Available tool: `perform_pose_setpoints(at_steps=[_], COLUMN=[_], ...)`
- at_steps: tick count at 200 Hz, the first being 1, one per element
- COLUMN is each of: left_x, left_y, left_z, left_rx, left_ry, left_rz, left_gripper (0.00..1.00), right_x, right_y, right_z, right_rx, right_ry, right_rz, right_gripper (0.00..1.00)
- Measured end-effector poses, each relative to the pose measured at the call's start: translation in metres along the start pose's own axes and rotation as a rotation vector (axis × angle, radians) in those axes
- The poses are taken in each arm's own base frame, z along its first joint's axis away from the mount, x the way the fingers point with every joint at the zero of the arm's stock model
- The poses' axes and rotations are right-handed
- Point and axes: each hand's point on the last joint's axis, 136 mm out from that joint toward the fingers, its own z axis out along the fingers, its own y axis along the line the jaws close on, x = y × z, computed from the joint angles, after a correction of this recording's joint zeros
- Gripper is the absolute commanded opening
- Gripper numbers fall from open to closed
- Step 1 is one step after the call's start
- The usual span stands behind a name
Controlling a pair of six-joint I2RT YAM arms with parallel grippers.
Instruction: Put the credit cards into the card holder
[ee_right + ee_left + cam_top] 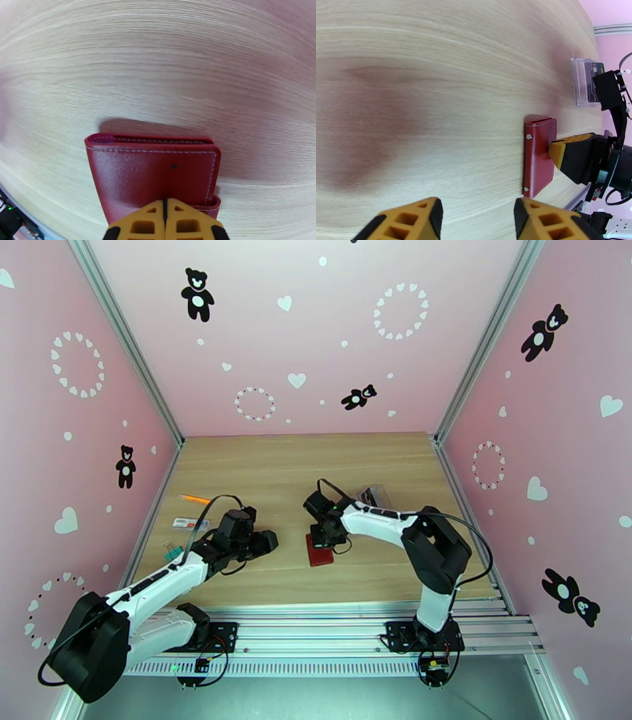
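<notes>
Top external view: you have the small dark-red leather-like card holder (319, 551) lying closed on the light wooden table (276, 461). The right gripper (328, 538) sits over its far edge. The left gripper (265, 542) hangs to the left of the card holder, near it but apart. A clear plastic case (378, 494) lies beyond the card holder, to its right.

Left wrist view: the left gripper (478, 221) has its yellow fingers (414, 221) spread, with bare table between them. Ahead lies the card holder (540, 158), with the right gripper's yellow finger (572, 152) touching its right side. Beyond the card holder, a dark credit card (595, 67) stands in the clear plastic case (581, 85).

Right wrist view: the right gripper (165, 213) has its fingers pressed together with no gap, tips over the card holder's (158, 173) cover, at its near edge. You cannot tell whether they pinch anything.
</notes>
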Motion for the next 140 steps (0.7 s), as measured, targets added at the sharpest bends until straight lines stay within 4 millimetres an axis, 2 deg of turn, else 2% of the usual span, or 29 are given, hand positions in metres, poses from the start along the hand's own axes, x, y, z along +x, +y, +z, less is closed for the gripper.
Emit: perform_pose_setpoints(at_steps=[21, 61, 114, 140], left_x=[0.010, 0.036, 0.054, 0.058], left_y=[-0.009, -0.026, -0.048, -0.047], left_z=[0.005, 0.031, 0.076, 0.091], left_rx=[0.015, 0.003, -0.031, -0.049], left_ry=[0.027, 0.125, 0.204, 0.222], left_rz=[0.033, 0.089, 0.148, 0.148], left_gripper=[0.48, 0.33, 0.25, 0.24], right_x=[0.001, 0.004, 0.006, 0.006], right_y=[0.003, 0.006, 0.009, 0.010], right_z=[-0.001, -0.002, 0.000, -0.001], right_rx=[-0.086, -0.184, -0.238, -0.247], right_ry=[0.010, 0.023, 0.029, 0.028], right_rz=[0.036, 0.075, 0.096, 0.096], right_gripper=[0.00, 0.00, 0.00, 0.00])
